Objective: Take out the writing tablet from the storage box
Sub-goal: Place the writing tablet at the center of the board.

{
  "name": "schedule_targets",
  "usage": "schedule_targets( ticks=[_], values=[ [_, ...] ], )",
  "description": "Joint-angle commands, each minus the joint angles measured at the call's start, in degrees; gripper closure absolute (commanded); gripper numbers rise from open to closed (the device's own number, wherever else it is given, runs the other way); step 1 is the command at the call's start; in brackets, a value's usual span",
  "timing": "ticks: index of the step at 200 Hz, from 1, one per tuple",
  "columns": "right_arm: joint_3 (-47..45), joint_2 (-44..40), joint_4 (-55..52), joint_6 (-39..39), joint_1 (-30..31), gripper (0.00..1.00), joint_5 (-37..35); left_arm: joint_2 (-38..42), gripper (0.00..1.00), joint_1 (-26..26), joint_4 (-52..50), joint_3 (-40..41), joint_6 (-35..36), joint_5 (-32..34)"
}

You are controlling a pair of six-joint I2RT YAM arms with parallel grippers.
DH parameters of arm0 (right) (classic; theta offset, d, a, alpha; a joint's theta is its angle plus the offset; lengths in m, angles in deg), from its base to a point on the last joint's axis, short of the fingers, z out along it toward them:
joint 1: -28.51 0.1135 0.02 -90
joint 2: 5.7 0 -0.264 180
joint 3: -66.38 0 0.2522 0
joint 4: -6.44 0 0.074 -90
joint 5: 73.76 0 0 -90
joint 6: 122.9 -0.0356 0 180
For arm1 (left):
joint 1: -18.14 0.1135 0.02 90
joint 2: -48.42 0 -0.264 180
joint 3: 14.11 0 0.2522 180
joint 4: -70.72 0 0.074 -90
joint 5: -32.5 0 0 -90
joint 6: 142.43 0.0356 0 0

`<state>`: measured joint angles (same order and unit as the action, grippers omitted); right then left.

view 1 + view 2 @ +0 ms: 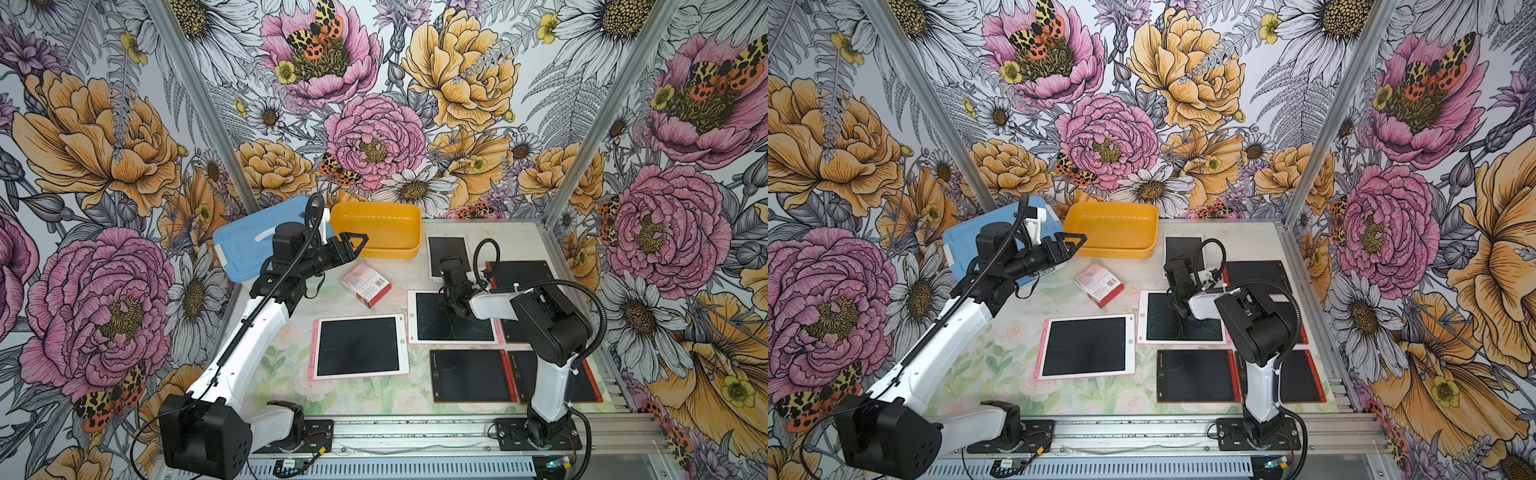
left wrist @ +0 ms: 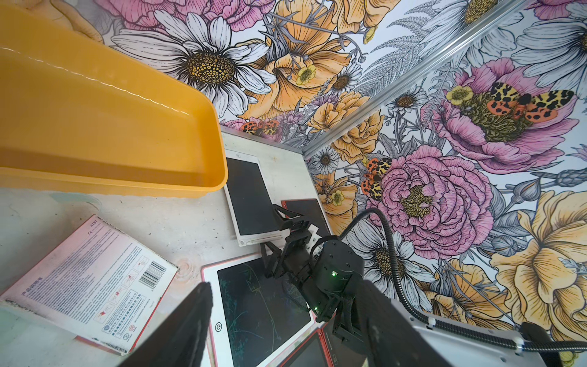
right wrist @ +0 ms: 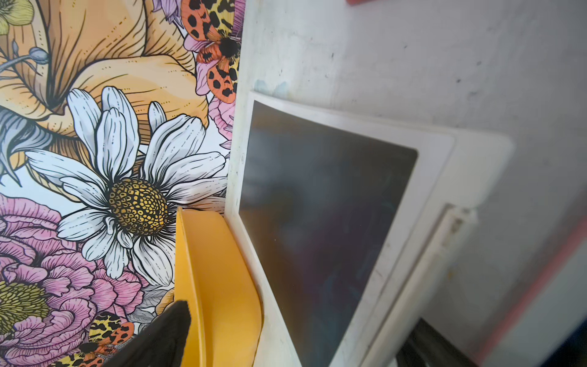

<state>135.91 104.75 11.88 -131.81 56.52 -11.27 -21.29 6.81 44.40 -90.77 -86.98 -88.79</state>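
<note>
Floral wallpaper (image 1: 374, 137) on three sides; bench (image 1: 286, 370) with a pale flower mat
- storage box (image 1: 386, 249) at the back of the bench, upright, bare yellow floor showing
- writing tablet (image 1: 448, 249), small, white frame, dark screen: flat on the bench just beside the box's right end, outside it
- right end effector (image 2: 269, 228): jaws spread, holding nothing, above the tablet's near edge and the far edge of a scribbled white tablet (image 1: 453, 318)
- left end effector (image 1: 358, 245): jaws spread, holding nothing, raised by the box's front left corner
- red-and-white carton (image 1: 365, 284) in front of the box; blue-lidded box (image 1: 245, 245) to its left
- red-framed tablets (image 1: 471, 376) flat near the right arm
</note>
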Motion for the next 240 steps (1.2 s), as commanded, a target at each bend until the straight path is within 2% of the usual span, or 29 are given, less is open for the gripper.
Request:
schedule_targets(
  ticks=[1,179,199,240],
  values=[
    [2.27,-1.22,-3.05,-0.22,-0.58,0.01,1.36,1.24,0.26,0.43,1.89,1.0,-0.38,-1.15],
    [4.02,-5.91,-11.84,0.74,-0.08,0.01,1.72,1.37,0.26,0.6,2.19,1.19,-0.57,-1.56],
    [4.59,-8.95,-12.29,6.23,0.03,0.01,-1.47,1.5,0.26,0.72,1.87,1.15,-0.3,-1.07],
    [5.92,-17.71,-16.72,23.62,-0.37,0.01,-11.81,1.11,0.26,1.04,0.31,0.4,1.15,0.75]
  ],
)
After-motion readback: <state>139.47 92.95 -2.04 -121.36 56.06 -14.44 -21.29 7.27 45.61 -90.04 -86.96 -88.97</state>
